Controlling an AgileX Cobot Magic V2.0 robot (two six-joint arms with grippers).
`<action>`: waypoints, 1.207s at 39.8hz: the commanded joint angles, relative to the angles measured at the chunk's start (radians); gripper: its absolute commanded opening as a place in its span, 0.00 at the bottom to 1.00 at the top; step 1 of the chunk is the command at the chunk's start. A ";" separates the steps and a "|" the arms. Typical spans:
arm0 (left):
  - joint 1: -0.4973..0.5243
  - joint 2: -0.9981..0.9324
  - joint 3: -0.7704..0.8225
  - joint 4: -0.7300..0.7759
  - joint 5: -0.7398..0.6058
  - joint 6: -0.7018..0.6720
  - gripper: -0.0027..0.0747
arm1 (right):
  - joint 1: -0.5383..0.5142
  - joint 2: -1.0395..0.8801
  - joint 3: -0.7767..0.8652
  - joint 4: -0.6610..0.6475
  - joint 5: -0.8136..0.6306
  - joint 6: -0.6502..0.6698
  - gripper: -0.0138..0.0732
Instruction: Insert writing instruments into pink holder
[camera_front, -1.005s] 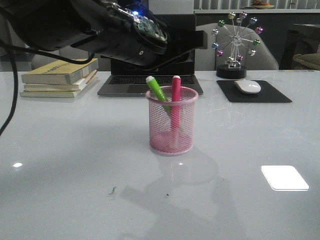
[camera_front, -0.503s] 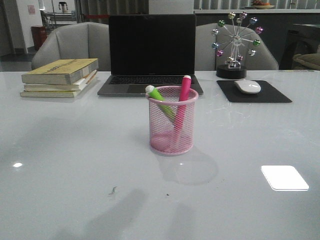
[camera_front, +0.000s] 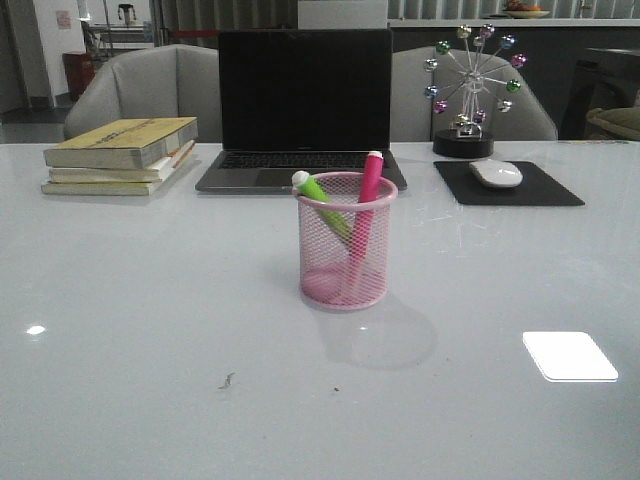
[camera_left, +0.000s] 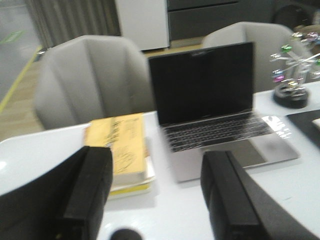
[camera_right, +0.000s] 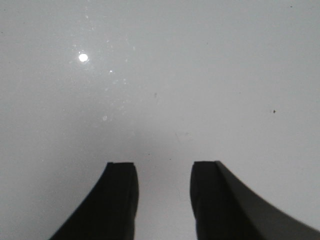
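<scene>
The pink wire-mesh holder (camera_front: 347, 250) stands upright mid-table in the front view. Inside it lean the lime green highlighter (camera_front: 322, 202), pale cap up at the left rim, and the pink highlighter (camera_front: 365, 195), poking above the right rim. No arm shows in the front view. In the left wrist view my left gripper (camera_left: 156, 162) is open with nothing between its fingers, looking toward the books and laptop. My right gripper (camera_right: 163, 170) hangs open over bare white table, empty. Neither wrist view shows the holder.
A laptop (camera_front: 300, 105) sits behind the holder, a stack of yellow books (camera_front: 120, 152) at the back left, a mouse (camera_front: 495, 173) on a black pad (camera_front: 540, 190) and a ferris-wheel ornament (camera_front: 468, 85) at the back right. Chairs stand beyond the table.
The left arm, over the holder a second ago, has pulled out of the front view. The pink highlighter tipped from upright to leaning right inside the holder.
</scene>
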 joint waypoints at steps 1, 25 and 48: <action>0.078 -0.078 -0.009 -0.002 0.014 0.000 0.63 | -0.005 -0.013 -0.026 -0.008 -0.069 -0.009 0.61; 0.178 -0.465 0.558 -0.123 -0.065 0.000 0.62 | -0.005 -0.013 -0.026 -0.007 -0.074 -0.009 0.61; 0.118 -0.473 0.579 -0.125 -0.111 0.000 0.62 | -0.005 -0.013 -0.026 0.026 -0.071 -0.009 0.22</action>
